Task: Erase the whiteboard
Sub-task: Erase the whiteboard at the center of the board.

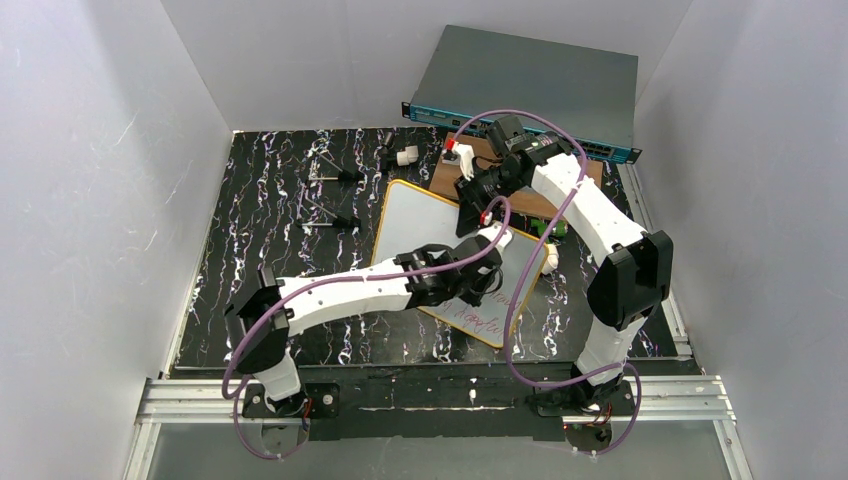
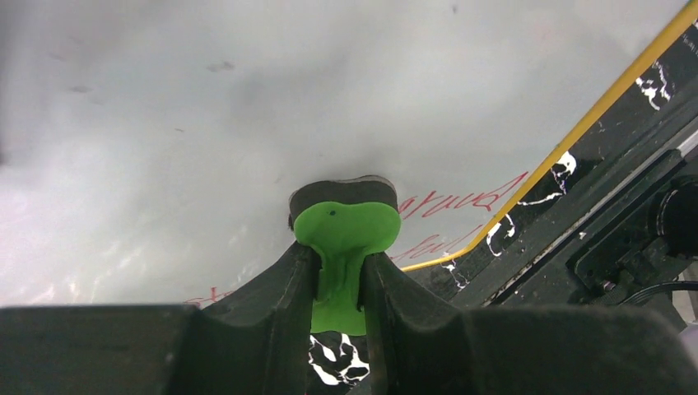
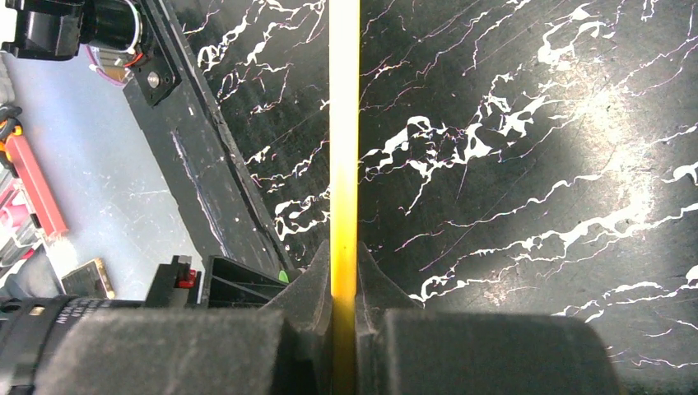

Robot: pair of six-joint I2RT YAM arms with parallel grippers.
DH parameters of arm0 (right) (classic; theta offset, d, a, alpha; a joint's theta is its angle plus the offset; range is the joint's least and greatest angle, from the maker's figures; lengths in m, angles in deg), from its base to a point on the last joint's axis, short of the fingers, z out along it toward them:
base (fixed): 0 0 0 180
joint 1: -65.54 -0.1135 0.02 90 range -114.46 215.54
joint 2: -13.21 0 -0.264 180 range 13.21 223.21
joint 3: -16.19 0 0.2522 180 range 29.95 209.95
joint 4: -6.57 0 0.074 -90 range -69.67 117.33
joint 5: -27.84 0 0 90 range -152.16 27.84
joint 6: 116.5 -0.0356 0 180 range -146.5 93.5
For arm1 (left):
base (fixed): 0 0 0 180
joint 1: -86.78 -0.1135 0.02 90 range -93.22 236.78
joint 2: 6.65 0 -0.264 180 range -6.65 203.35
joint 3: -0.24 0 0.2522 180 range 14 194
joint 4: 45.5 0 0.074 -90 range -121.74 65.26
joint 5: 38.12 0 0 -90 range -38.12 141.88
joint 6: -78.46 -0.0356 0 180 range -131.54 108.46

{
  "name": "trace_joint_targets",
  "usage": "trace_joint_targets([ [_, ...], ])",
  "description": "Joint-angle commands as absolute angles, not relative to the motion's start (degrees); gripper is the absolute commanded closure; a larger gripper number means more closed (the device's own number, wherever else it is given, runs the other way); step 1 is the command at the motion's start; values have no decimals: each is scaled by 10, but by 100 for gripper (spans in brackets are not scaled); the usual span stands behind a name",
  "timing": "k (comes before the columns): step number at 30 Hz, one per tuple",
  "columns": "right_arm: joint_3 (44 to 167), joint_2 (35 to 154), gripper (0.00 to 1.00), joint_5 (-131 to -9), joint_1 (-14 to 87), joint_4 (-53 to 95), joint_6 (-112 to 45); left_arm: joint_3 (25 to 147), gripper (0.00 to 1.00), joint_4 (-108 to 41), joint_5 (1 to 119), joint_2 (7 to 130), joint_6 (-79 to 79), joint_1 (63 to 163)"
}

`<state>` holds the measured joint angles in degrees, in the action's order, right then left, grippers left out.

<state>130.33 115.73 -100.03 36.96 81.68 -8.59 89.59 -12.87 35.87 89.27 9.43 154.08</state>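
Whiteboard (image 1: 425,225): flat white rectangular board with rounded corners and a thin orange-yellow frame. I see it mid-counter, turned askew on the black white-veined marble counter (image 1: 260,200).
Left pincer (image 2: 339,263): narrowed almost fully. I have it clamped on the stem of a bright green plastic eraser (image 2: 346,226) with a dark pad.
Eraser contact: pad pressed on the white surface near the board's near edge, just beside red handwriting (image 2: 461,197).
Right pincer (image 3: 344,263): fully closed on the frame at the board's far right edge, which I see edge-on between its fingers.
Beyond: brown wooden board (image 1: 450,175) by the far corner.
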Motion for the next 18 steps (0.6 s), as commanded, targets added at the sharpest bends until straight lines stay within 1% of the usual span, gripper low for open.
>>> trace_joint_targets([
  [1, 1295, 1155, 99, -1012, 356, 812, -75, 905, 100, -190, 314, 832, 71, 1506],
  [6, 1297, 1157, 99, -1013, 356, 813, -75, 845, 100, -214, 353, 775, 75, 1506],
  [10, 1300, 1160, 99, -1012, 356, 814, -75, 809, 100, -213, 396, 755, 92, 1506],
  [13, 1301, 1161, 99, -1011, 355, 815, -75, 783, 100, -213, 427, 760, 113, 1516],
  [18, 1300, 1161, 99, -1010, 356, 815, -75, 774, 100, -213, 432, 794, 132, 1557],
])
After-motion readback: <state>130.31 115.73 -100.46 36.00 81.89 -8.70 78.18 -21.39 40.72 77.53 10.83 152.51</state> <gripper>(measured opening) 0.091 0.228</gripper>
